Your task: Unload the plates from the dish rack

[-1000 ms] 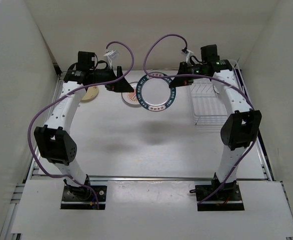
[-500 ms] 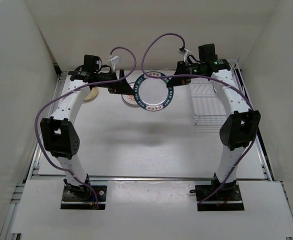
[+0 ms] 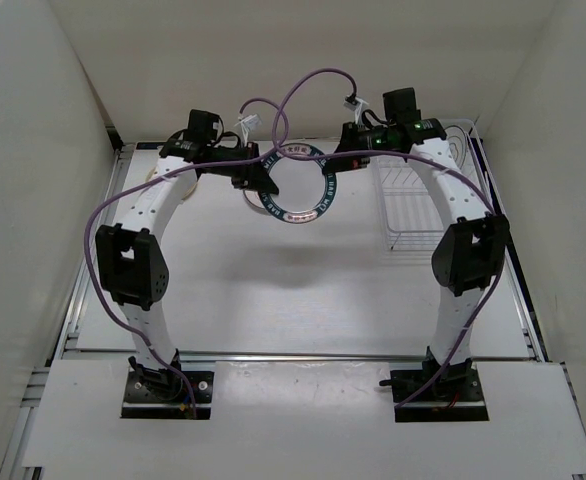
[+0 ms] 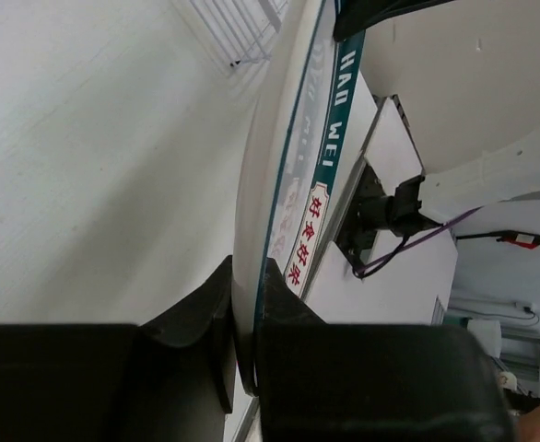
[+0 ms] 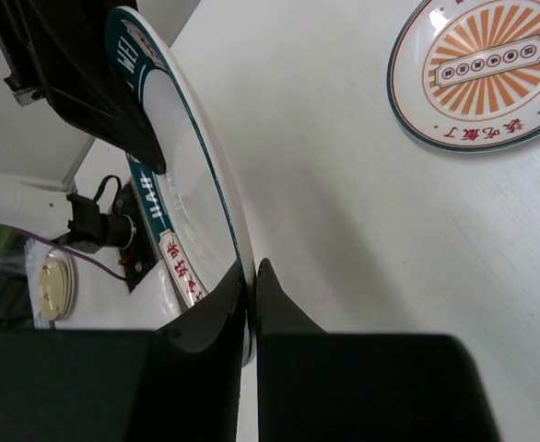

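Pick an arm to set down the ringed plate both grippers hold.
Left, probably. The left gripper clamps the ringed plate's rim nearest the orange plate on the table; the right gripper is by the dish rack.

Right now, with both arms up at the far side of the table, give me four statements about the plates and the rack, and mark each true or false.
1. The left gripper and the right gripper are both clamped on the rim of the ringed plate. True.
2. The ringed plate lies flat on the table. False: it is held in the air between the two grippers.
3. The orange-rayed plate lies flat on the table, face up. True.
4. The dish rack stands on the left arm's side of the table. False: it stands on the right side, beside the right arm.
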{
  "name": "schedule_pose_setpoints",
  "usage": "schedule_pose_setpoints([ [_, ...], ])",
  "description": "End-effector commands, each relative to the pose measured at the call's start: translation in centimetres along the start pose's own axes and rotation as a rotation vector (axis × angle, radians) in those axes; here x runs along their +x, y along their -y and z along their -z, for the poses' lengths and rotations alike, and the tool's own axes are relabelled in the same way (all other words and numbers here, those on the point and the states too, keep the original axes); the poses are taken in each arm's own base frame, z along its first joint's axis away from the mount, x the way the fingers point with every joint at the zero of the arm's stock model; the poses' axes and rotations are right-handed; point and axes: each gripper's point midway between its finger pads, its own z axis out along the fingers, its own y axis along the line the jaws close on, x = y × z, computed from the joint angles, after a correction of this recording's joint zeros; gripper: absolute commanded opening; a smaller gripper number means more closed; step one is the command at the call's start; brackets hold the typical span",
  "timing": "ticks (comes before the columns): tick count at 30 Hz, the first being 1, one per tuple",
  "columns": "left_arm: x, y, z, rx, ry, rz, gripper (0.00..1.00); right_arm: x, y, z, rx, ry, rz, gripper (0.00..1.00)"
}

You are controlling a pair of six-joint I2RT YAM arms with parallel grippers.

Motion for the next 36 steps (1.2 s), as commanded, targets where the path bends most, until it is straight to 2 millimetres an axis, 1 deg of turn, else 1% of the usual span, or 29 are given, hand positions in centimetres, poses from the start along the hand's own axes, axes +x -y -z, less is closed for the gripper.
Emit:
schedule_pose_setpoints([
  [1, -2.0, 0.9, 0.2, -0.024, 0.048, -0.117, 0.10, -1.8, -2.6, 0.6, -0.057, 0.037, 0.031, 0.00],
  [2, -2.1, 0.5, 0.2, -0.048, 0.052, -0.117, 0.10, -1.6, -2.5, 0.6, -0.048, 0.032, 0.022, 0.00],
  [3, -2.2, 0.2, 0.3, -0.062, 0.054, -0.116, 0.10, -1.5, -1.8, 0.5, -0.019, 0.031, 0.014, 0.03],
  [4, -2.3, -0.5, 0.3, -0.104, 0.060, -0.115, 0.10, -1.4, -1.8, 0.7, -0.001, 0.030, 0.022, 0.17],
  [5, -2.7, -0.9, 0.5, -0.139, 0.071, -0.104, 0.10, -0.8, -1.1, 0.6, 0.026, 0.016, 0.010, 0.38],
  [6, -3.0, -1.4, 0.5, -0.174, 0.085, -0.096, 0.10, -0.5, -0.7, 0.7, 0.060, 0.011, -0.003, 0.72],
  [7, -3.3, -2.2, 0.5, -0.207, 0.092, -0.075, 0.10, -0.6, 0.1, 1.4, 0.105, 0.022, 0.014, 0.81],
  [8, -4.0, -3.8, 0.9, -0.281, 0.122, -0.041, 0.10, -0.3, 1.7, 2.2, 0.179, 0.020, 0.014, 0.87],
  [9, -4.0, -4.6, 0.9, -0.316, 0.126, -0.010, 0.10, 0.0, 2.4, 2.8, 0.215, 0.018, 0.008, 0.92],
  [10, -4.9, -6.3, 1.5, -0.355, 0.162, 0.014, 0.10, 0.5, 2.8, 3.5, 0.245, 0.020, -0.006, 0.92],
  [11, -5.1, -7.5, 1.8, -0.392, 0.184, 0.069, 0.10, 0.6, 3.9, 4.6, 0.281, 0.029, 0.005, 0.92],
  [12, -5.7, -8.0, 2.1, -0.396, 0.204, 0.087, 0.10, 0.7, 4.1, 5.6, 0.322, 0.035, 0.009, 0.92],
  [13, -6.0, -8.7, 2.3, -0.401, 0.217, 0.107, 0.10, 1.3, 4.6, 6.1, 0.341, 0.031, 0.001, 0.92],
  [14, -6.1, -10.4, 2.3, -0.399, 0.221, 0.145, 0.10, 1.3, 5.0, 7.1, 0.356, 0.040, 0.005, 0.92],
  [16, -6.8, -11.4, 2.4, -0.382, 0.244, 0.198, 0.10, 1.8, 5.0, 8.5, 0.397, 0.046, 0.013, 0.93],
  [17, -6.3, -13.3, 2.3, -0.380, 0.239, 0.243, 0.10, 2.2, 5.1, 8.9, 0.415, 0.034, 0.029, 0.93],
  [18, -6.8, -13.3, 2.1, -0.337, 0.250, 0.261, 0.10, 2.1, 4.4, 9.4, 0.426, 0.042, 0.055, 0.93],
  [19, -7.0, -13.4, 1.7, -0.304, 0.247, 0.262, 0.10, 2.4, 4.4, 10.0, 0.433, 0.039, 0.055, 0.93],
  [20, -7.1, -14.1, 1.7, -0.284, 0.246, 0.268, 0.10, 3.3, 4.5, 10.0, 0.443, 0.021, 0.049, 0.93],
  [21, -7.0, -15.0, 1.2, -0.243, 0.238, 0.282, 0.10, 3.3, 3.9, 10.4, 0.445, 0.027, 0.070, 0.93],
  [23, -6.5, -15.8, 0.3, -0.201, 0.216, 0.307, 0.10, 4.4, 4.2, 11.0, 0.475, 0.012, 0.055, 0.93],
  [24, -6.0, -17.2, -0.2, -0.182, 0.207, 0.324, 0.10, 4.5, 3.5, 11.4, 0.476, 0.020, 0.065, 0.93],
  [25, -6.4, -17.4, -0.4, -0.171, 0.213, 0.319, 0.10, 4.9, 3.4, 11.8, 0.482, 0.019, 0.053, 0.93],
  [26, -6.2, -18.0, -0.7, -0.170, 0.209, 0.342, 0.10, 5.3, 3.1, 12.1, 0.491, 0.019, 0.054, 0.94],
  [27, -5.8, -19.0, -1.0, -0.151, 0.203, 0.352, 0.10, 5.8, 2.8, 12.1, 0.490, 0.011, 0.045, 0.94],
  [29, -6.2, -19.4, -1.3, -0.137, 0.209, 0.360, 0.10, 6.6, 2.7, 12.1, 0.489, 0.002, 0.034, 0.94],
  [31, -5.7, -20.2, -1.8, -0.128, 0.201, 0.382, 0.10, 6.7, 2.4, 12.3, 0.489, 0.005, 0.038, 0.94],
  [33, -5.5, -20.5, -2.0, -0.120, 0.198, 0.383, 0.10, 7.1, 2.4, 12.4, 0.502, -0.002, 0.030, 0.94],
  [36, -4.4, -20.7, -2.4, -0.112, 0.180, 0.431, 0.10, 7.2, 2.6, 12.6, 0.513, -0.006, 0.039, 0.94],
])
